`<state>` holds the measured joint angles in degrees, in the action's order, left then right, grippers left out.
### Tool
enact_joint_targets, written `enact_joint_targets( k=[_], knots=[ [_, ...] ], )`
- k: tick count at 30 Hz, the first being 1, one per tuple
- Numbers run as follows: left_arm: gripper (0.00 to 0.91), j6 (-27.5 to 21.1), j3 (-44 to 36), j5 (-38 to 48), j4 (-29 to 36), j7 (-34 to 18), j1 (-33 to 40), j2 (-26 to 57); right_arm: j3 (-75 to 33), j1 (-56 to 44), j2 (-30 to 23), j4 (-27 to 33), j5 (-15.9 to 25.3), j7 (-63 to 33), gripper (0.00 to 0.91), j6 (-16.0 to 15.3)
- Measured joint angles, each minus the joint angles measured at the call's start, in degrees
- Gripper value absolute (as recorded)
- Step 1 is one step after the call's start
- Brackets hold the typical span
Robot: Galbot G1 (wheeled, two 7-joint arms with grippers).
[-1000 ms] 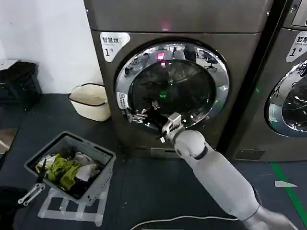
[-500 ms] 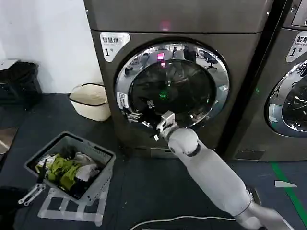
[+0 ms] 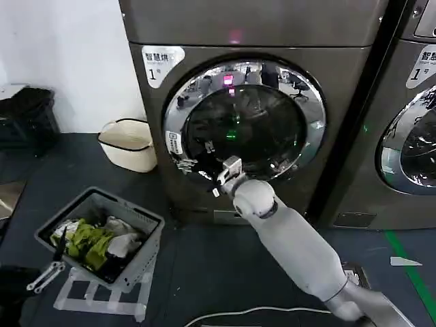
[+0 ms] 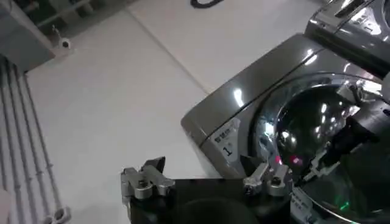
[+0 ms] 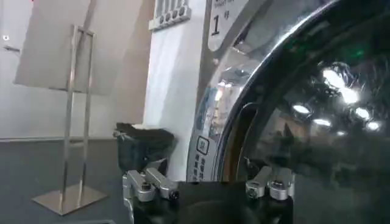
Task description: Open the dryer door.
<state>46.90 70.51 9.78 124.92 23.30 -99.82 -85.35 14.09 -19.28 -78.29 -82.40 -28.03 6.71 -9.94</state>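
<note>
The dryer (image 3: 272,30) is a dark grey-bronze machine with a white "1" label and a pink light. Its dryer door (image 3: 174,119), a chrome ring around dark domed glass, lies against the machine's front. My right gripper (image 3: 216,178) is at the door's lower left rim, at the end of the white arm. In the right wrist view this gripper (image 5: 205,178) is open, with the chrome ring (image 5: 213,115) and a dark recess in its edge just ahead of the fingers. My left gripper (image 3: 41,276) hangs low beside the basket. It is open (image 4: 204,175) and holds nothing.
A grey laundry basket (image 3: 146,221) of clothes stands on the dark floor at the front left. A cream tub (image 3: 129,146) sits by the dryer's left corner and a black crate (image 3: 27,122) stands against the wall. A matching machine (image 3: 409,136) stands at right. A white cable (image 3: 259,311) crosses the floor.
My right gripper has slid left along the door's lower rim and the arm has followed it. The door and my left gripper have not moved.
</note>
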Motion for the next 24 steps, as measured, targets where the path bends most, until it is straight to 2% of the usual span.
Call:
enact_joint_targets(
  k=[24],
  knots=[
    [0.907,0.27,-0.31,-0.49,0.39,0.01,-0.43,-0.52,0.49,3.03,-3.00,5.84,0.03,1.30,0.907,-0.04]
  ],
)
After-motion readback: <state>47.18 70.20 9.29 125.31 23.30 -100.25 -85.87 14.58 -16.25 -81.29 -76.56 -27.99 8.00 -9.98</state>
